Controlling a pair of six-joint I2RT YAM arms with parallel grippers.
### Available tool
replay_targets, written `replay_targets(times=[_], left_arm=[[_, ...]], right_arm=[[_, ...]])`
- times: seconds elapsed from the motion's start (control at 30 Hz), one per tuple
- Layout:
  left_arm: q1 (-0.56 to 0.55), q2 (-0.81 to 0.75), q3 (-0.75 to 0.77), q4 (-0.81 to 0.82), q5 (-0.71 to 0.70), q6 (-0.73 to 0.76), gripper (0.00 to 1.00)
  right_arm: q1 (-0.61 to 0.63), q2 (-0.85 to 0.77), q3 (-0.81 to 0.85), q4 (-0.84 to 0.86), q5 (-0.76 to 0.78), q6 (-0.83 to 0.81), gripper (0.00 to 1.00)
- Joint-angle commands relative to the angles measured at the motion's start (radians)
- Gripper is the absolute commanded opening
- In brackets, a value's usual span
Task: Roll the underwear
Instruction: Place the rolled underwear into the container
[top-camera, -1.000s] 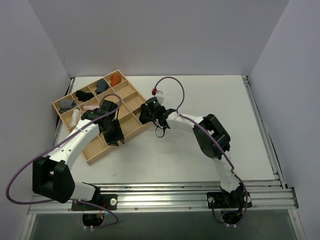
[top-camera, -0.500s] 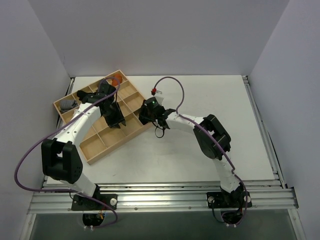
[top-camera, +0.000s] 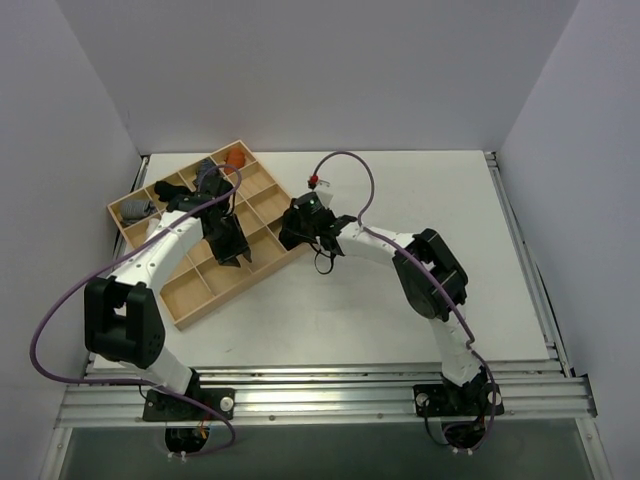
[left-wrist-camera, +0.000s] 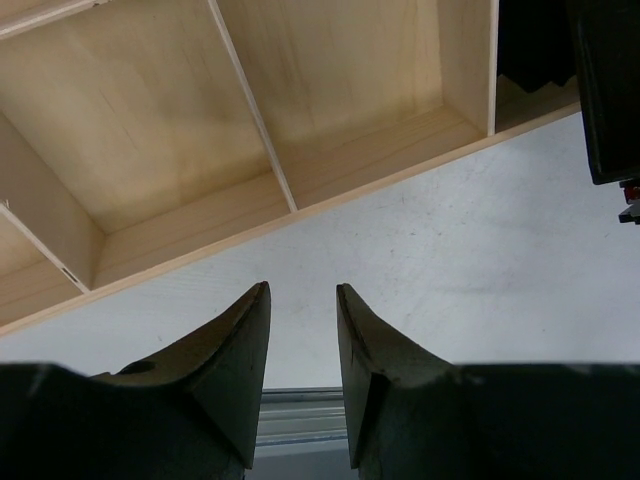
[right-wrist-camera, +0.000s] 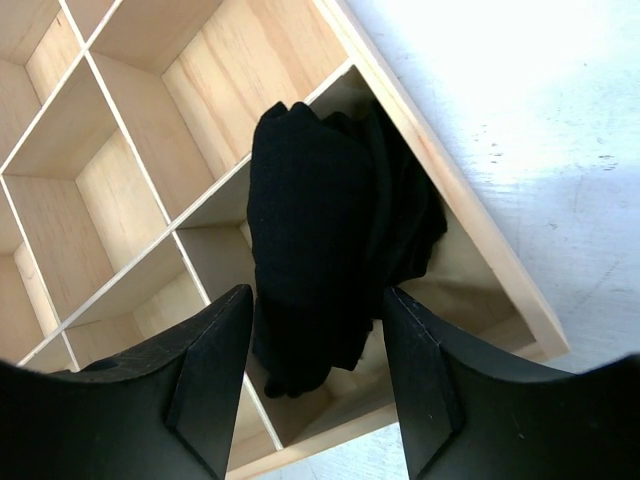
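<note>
The underwear (right-wrist-camera: 320, 240) sits bunched in the corner compartment of the tray (right-wrist-camera: 470, 250), at the middle of the right wrist view. It bulges up over the divider on its left, too big for that one cell. My right gripper (right-wrist-camera: 315, 295) hangs just above it with its jaws wide apart and nothing held; the fabric shows in the gap between them. In the left wrist view my left gripper (left-wrist-camera: 302, 288) is only narrowly parted and empty, at the bottom of the frame over the tray's outer rim and the bare worktop (left-wrist-camera: 450, 250). I judge the garment light, limp and quite unbreakable. It will sag and unfold the moment I lift it, and a loose roll will likely spring open unless it is pinched through several layers. The plain black cloth hides its folds from me, so I cannot tell where the waistband or any hem lies. I would take it at the raised hump in the middle of the bundle, biting deep into the thickest part, not at the thin edge against the tray wall, where a finger could catch on wood.
</note>
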Motion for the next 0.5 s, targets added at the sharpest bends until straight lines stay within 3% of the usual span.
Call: replay_targets(times=[0.0,0.37,0.47], left_arm=[[0.004,-0.045,0.005,0.006,-0.008,0.012,0.41],[0.004,-0.071,-0.013,0.002,-0.005,0.012,0.41],[0.004,-0.076,-0.015,-0.001,-0.001,0.012,0.41]], right_arm=[[-0.009,-0.063,-0.008,-0.079,0.015,-0.019,0.5],[-0.008,-0.118,0.056,-0.131,0.038,-0.051,0.47],[-0.005,-0.112,0.09,-0.139,0.038,-0.057,0.39]])
